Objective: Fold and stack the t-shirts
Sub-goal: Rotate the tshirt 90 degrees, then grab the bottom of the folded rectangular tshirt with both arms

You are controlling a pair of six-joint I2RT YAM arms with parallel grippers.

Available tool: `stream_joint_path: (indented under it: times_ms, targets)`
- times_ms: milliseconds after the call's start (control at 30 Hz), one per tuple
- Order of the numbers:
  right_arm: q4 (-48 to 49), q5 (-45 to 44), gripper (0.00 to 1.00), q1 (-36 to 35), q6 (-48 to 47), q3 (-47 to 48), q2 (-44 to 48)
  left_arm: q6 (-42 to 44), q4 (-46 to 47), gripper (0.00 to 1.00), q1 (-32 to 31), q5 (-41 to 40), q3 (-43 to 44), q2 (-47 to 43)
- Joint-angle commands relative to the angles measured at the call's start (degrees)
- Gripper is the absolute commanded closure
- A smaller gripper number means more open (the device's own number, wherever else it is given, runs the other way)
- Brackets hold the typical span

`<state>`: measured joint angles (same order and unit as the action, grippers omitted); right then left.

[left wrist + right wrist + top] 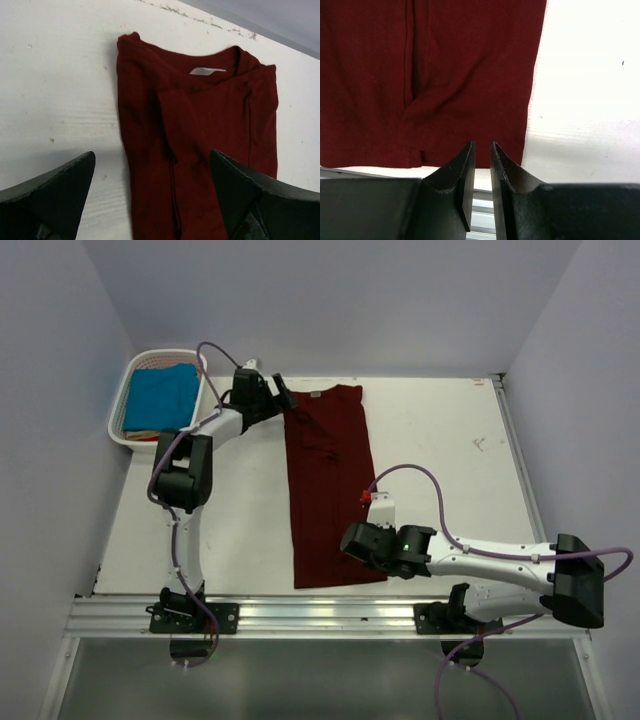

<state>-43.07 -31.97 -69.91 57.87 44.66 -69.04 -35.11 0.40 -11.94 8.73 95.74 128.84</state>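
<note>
The dark maroon t-shirt [328, 485] lies flat on the white worktop [450, 460], folded into a long narrow strip. Its round neck is at the far edge and its hem just short of the metal rail [330, 612] along the near edge. Both long sides run fairly straight, with a sleeve turned in over the front near the collar. Bare worktop lies on either side of the strip, the broader stretch to its right. The left hand [283, 400] hangs above the strip's far left corner by the shoulder, with its fingers [55, 192] spread wide and nothing between them. The right hand [352, 540] is low over the hem's right corner, with its fingers [460, 172] parted by only a narrow slit that holds no cloth. The turquoise t-shirt [160, 398] lies in the white basket [128, 370] at the far left corner, tight against the wall and well apart from the maroon one.
</note>
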Motion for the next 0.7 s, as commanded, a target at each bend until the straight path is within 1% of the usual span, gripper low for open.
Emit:
stream_joint_path:
  times_ms: [0,100,200,233,300,333,367,400,433,467,500,533,567,600,633,667]
  targets:
    - [1.93,-1.61,0.77,-0.14,1.11,0.95,0.57,-1.01,7.24,0.0,0.26,3.21,-4.42,-8.86]
    - [2.02,-1.43,0.77,-0.14,1.2,0.6,1.09,-2.23,6.98,0.04,-0.27,6.11,-5.48,-9.48]
    - [2.38,-1.26,0.79,-0.14,1.72,0.07,2.06,-3.47,7.15,0.17,-0.97,8.93,-7.06,-9.74]
    - [2.46,-1.34,0.8,-0.14,1.81,-0.1,2.32,-3.56,7.24,0.25,-1.41,9.89,-7.67,-10.18]
    - [2.46,-1.61,0.82,-0.14,1.81,-0.19,2.76,-3.56,7.16,0.38,-2.72,10.08,-9.95,-11.06]
    - [2.38,-1.78,0.83,-0.14,1.81,-0.19,2.94,-3.73,7.24,0.51,-3.17,9.99,-11.01,-12.37]
    - [1.68,-2.13,0.85,-0.14,1.81,-0.1,3.03,-3.91,7.16,0.58,-3.61,9.99,-13.37,-13.08]
    - [1.15,-2.74,0.9,-0.14,2.07,0.16,3.29,-4.08,6.72,0.67,-4.22,10.08,-14.78,-14.04]
    - [0.54,-4.06,1.0,-0.05,3.03,0.33,3.55,-4.26,6.45,0.85,-4.49,10.08,-18.36,-16.57]
    - [-1.47,-5.11,1.0,-0.14,4.0,0.6,3.9,-4.26,6.28,0.9,-5.01,10.16,-20.49,-17.99]
    - [-2.54,-5.99,1.0,-0.05,5.05,0.51,4.69,-4.26,5.93,0.94,-5.28,10.25,-22.95,-19.83]
    - [-3.76,-7.92,1.0,0.12,8.11,0.42,5.4,-4.09,5.31,0.99,-5.54,10.25,-27.76,-23.68]
    - [-5.6,-8.37,1.0,0.82,9.53,-0.19,5.92,-3.91,4.35,1.0,-6.15,10.08,-30.24,-25.89]
    - [-5.97,-8.38,1.0,1.26,11.2,-0.63,7.32,-3.3,2.08,1.0,-6.51,9.82,-32.79,-30.88]
    - [-6.06,-8.03,1.0,1.61,11.91,-1.24,8.12,-3.03,0.84,0.99,-6.86,8.68,-37.69,-33.45]
    - [-6.15,-7.85,1.0,2.14,12.79,-2.55,8.74,-2.94,-2.74,0.98,-7.56,8.15,-40.0,-36.26]
